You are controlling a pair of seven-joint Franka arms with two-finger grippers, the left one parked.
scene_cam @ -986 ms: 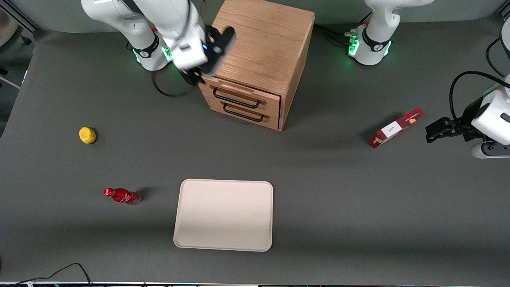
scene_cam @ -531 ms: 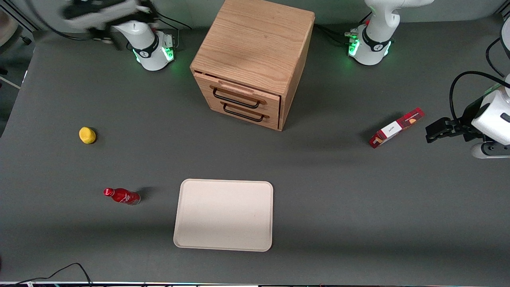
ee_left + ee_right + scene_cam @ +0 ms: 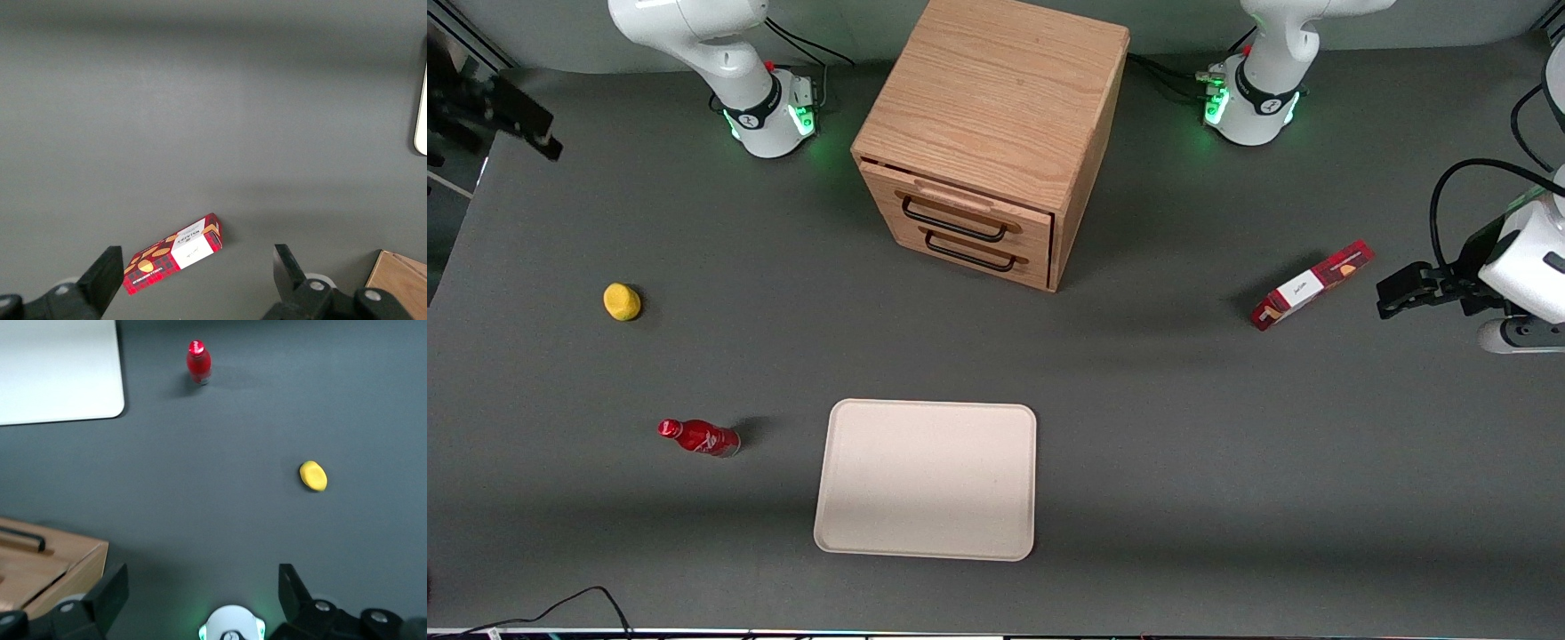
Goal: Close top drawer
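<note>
Grey matting covered the bench [image 3: 1183, 462], which carried everything else. Largest on it was an oak cabinet [image 3: 1005, 98] standing far from the front camera, between the two arm bases. Its top drawer [image 3: 960, 209], the upper of two, with a thin black wire pull [image 3: 953, 224], sat nearly flush with the cabinet front, a thin dark gap showing along one edge. The lower drawer [image 3: 983, 253] with a matching pull sat directly under it.

Nearer to the front camera than the cabinet lay a pale rectangular tray [image 3: 927, 478], flat on the bench. Toward the parked arm's end of the bench lay a red biscuit box [image 3: 1310, 284], on its side and well apart from the cabinet. Toward the working arm's end, a small red bottle [image 3: 698, 437] stood upright beside the tray, and a yellow lemon [image 3: 622, 301] lay farther from the front camera than the bottle.

At the very edge of the working arm's end, well apart from the cabinet, the gripper [image 3: 494, 111] hung above the edge of the bench. In the right wrist view its fingers [image 3: 107, 597] stood wide apart with nothing between them, above bare matting near the cabinet corner.
</note>
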